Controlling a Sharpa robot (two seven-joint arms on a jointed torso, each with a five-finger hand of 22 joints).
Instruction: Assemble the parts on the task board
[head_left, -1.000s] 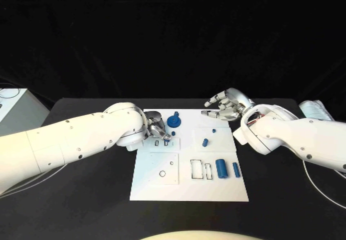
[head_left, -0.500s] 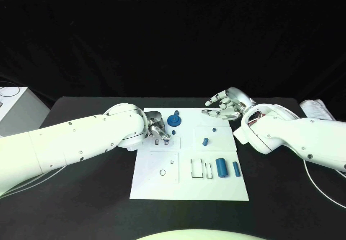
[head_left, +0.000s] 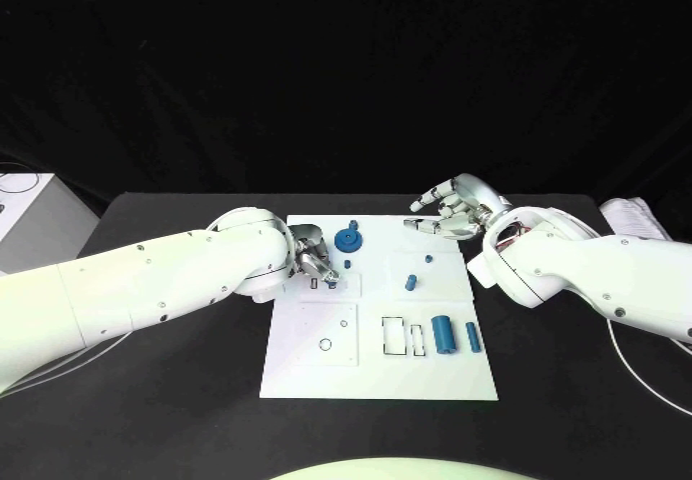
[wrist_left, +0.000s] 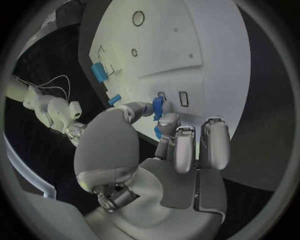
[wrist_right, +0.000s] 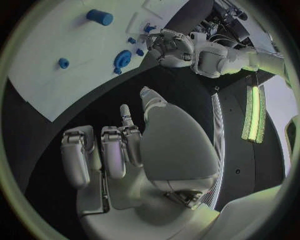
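The white task board (head_left: 378, 375) lies mid-table. My left hand (head_left: 315, 262) hovers low over its far-left part and pinches a small blue part (wrist_left: 158, 106) just above two small rectangular slots (wrist_left: 183, 98). That part (head_left: 332, 284) is at the slots in the head view. My right hand (head_left: 450, 212) hangs over the table by the board's far right corner, fingers loosely apart, holding nothing. A blue gear-like part (head_left: 349, 240) stands at the board's far edge. A blue cylinder (head_left: 443, 334) and a slimmer one (head_left: 472, 337) lie to the right.
Small blue pegs (head_left: 410, 283) stand mid-board. Outlined rectangular recesses (head_left: 392, 337) lie beside the cylinders. A white box (head_left: 29, 220) is at the table's left edge, a pale object (head_left: 630, 218) at its right. The right wrist view shows the left hand (wrist_right: 172, 47) and the gear (wrist_right: 122, 58).
My left hand's fingers have shifted very slightly over the slots with the blue part still pinched. My right hand has stayed where it was.
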